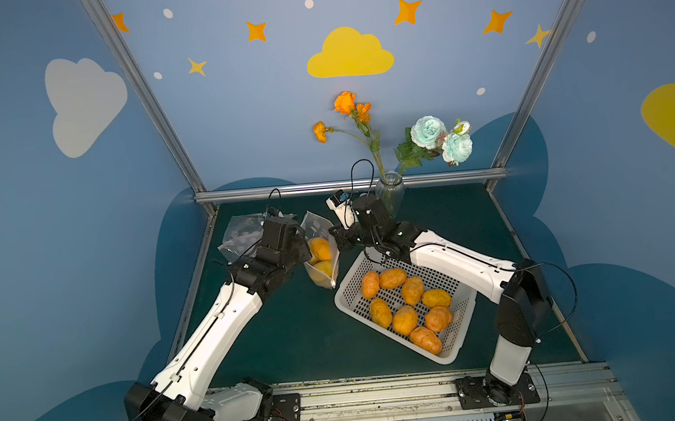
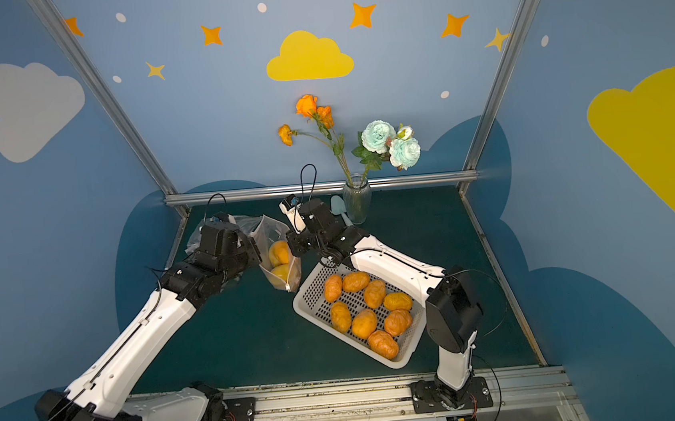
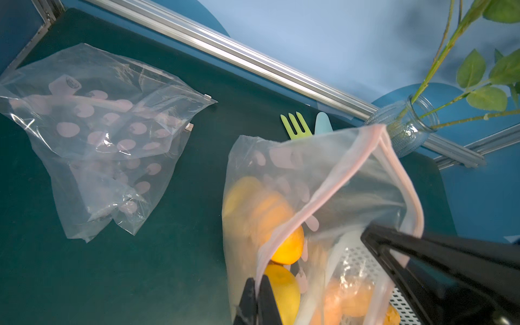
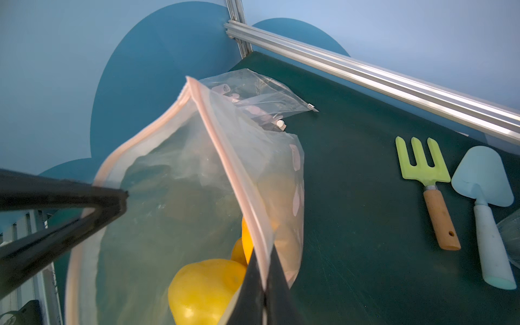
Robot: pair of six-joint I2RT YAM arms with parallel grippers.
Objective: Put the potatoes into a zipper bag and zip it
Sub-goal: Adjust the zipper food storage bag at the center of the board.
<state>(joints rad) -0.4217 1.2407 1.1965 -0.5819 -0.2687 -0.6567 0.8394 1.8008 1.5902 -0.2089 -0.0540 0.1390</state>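
L gripper (image 3: 257, 284) & R gripper (image 4: 264, 281) each pinched tight on opposite rims of zipper bag (image 1: 321, 258) w/ potatoes (image 1: 319, 249) inside, mid-frame in both top views

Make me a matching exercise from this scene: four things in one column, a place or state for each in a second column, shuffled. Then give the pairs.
1. zipper bag
2. white basket
3. glass vase
4. green fork

A. lies beside the blue trowel
B. rim pinched by the left gripper and the right gripper
C. holds eight potatoes
D. holds flower stems

Pairs: 1-B, 2-C, 3-D, 4-A.
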